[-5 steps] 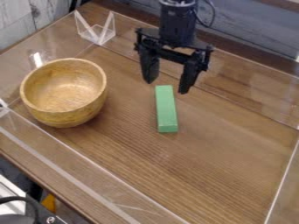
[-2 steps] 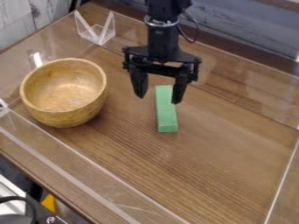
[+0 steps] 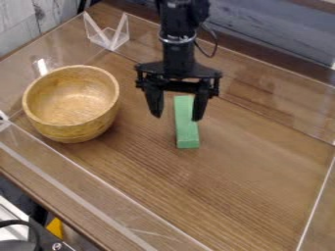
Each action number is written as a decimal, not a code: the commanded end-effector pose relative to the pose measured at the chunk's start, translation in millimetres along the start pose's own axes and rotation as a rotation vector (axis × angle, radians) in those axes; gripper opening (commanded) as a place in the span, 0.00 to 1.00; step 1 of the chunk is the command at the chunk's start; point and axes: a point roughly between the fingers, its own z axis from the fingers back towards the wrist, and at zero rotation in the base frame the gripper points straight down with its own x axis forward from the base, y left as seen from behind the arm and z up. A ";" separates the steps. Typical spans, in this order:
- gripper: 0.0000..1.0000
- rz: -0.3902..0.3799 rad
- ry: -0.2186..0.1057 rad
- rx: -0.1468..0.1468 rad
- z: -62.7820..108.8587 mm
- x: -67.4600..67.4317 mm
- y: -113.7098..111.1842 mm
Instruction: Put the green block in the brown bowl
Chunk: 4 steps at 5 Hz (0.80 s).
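One claw (image 3: 181, 111) is spread wide, holding nothing. Its two fingers stand above one green block (image 3: 187, 127), which lies on one wooden table (image 3: 210, 191). One brown bowl (image 3: 72, 103) sits apart from the block, on the same table. One clear plastic stand (image 3: 108, 32) is located beyond the bowl.

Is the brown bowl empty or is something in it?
Empty: the brown bowl shows bare wood inside, and the green block lies outside it on the table.

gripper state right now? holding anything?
Gripper: open, holding nothing; fingers spread above the far end of the green block.
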 end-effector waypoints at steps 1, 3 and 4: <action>1.00 0.037 -0.057 -0.007 1.1 7.6 1.2; 1.00 0.052 -0.093 0.007 -2.1 10.4 -0.8; 1.00 0.053 -0.104 0.015 -0.6 9.4 -2.7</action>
